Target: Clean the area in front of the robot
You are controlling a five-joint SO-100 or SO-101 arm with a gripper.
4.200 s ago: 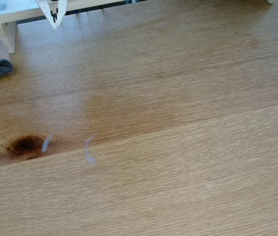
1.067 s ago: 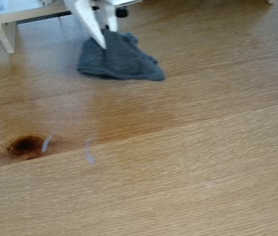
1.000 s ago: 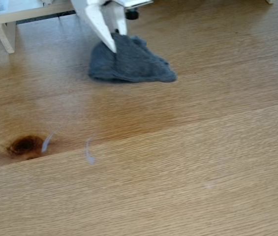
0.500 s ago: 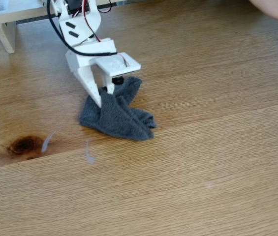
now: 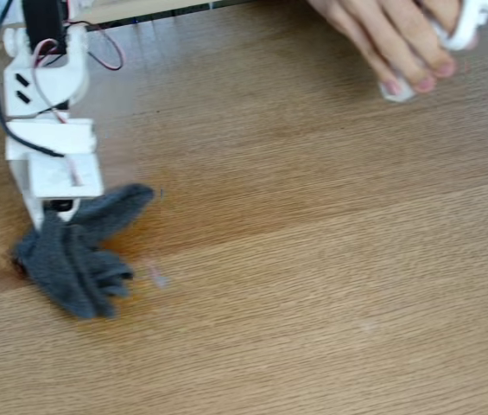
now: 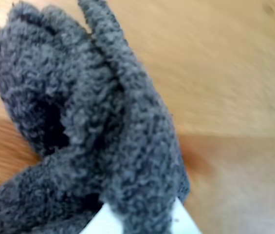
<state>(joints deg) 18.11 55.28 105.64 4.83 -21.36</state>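
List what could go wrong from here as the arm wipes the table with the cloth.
1. The gripper pinches only one bunched part of the grey cloth; the rest drags loosely and could slip out mid-wipe.
2. A pale streak lies just right of the cloth on the tabletop and may be missed.
3. A person's hand rests on the table's far right; a wide sweep could reach it.

A thick, fuzzy dark-grey cloth [image 6: 103, 131], bunched into several folds, covers the left and centre of the wrist view and rests on the light-brown wood-grain tabletop [image 6: 229, 73]. At the bottom edge, two pale white plastic jaw tips of the gripper [image 6: 139, 222] sit on either side of a fold of the cloth. The wood looks darker and more orange just beside the cloth.
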